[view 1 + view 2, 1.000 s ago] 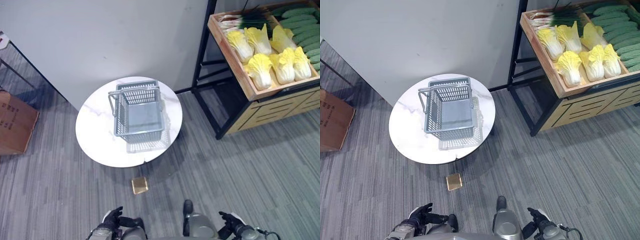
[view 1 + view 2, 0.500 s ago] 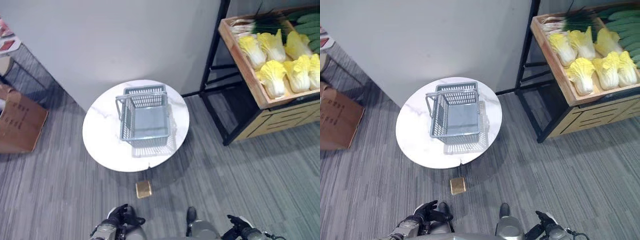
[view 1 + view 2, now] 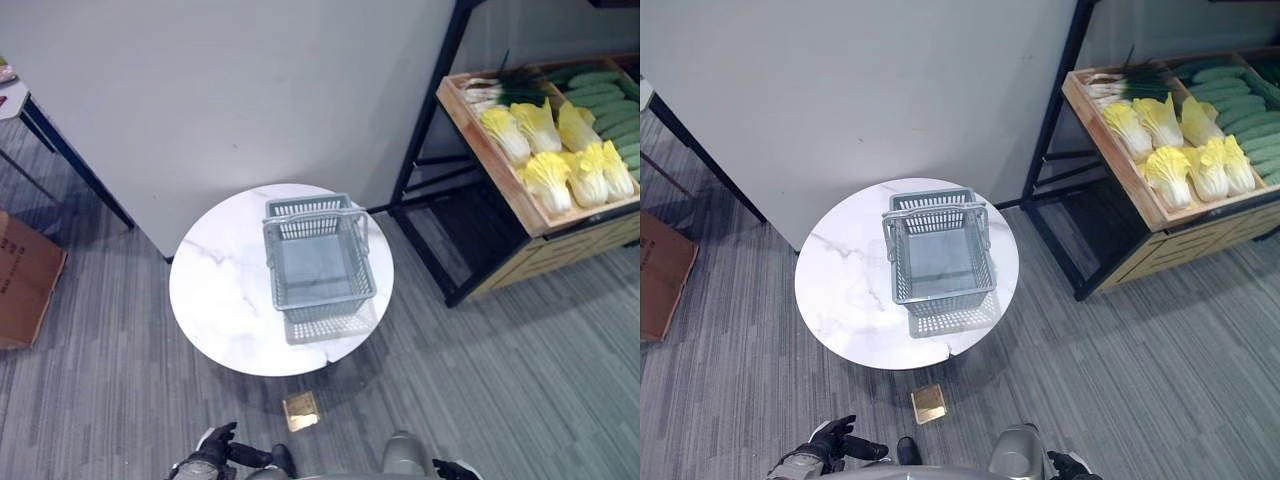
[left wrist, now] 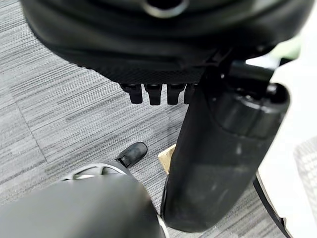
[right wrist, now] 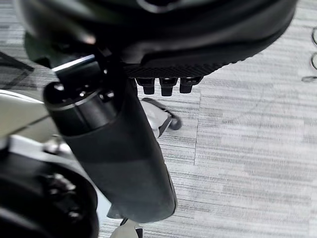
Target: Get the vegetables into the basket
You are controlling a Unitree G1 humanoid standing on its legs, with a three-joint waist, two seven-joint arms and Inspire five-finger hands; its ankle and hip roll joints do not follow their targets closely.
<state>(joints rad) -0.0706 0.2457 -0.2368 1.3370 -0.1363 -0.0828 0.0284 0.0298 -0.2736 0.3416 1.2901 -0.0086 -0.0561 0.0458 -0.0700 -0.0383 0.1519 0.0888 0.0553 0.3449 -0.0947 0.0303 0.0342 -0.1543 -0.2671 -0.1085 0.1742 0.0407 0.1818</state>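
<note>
Cabbages (image 3: 1185, 150), yellow-leaved with pale stems, lie in a cluster in a wooden crate (image 3: 1130, 185) on a black rack (image 3: 1060, 150) at the far right, with cucumbers (image 3: 1225, 95) stacked behind them and scallions (image 3: 1130, 80) at the crate's far end. All of these vegetables are in the crate, well apart from both hands, which hang low at the near edge of the head views. Left of the rack, a grey basket (image 3: 938, 250) stands upright and empty on a round white marble bench (image 3: 840, 290), its handles raised over the opening; it sits toward the bench's right half, between the robot and a pale wall (image 3: 860, 90). A small tan square (image 3: 930, 403) lies on the grey striped carpet (image 3: 1140, 380) just in front of the bench. The left hand (image 3: 830, 443) shows at the bottom left, holding nothing, fingers spread loosely apart, and its wrist view shows the fingers (image 4: 153, 93) straight in a row above the carpet. The right hand (image 3: 452, 468) barely peeks in at the bottom right; its wrist view shows the fingers (image 5: 168, 85) likewise straight, empty, with the thumb standing apart. A cardboard box (image 3: 25, 285) sits on the carpet at the far left, near a dark-legged table (image 3: 40, 120).
</note>
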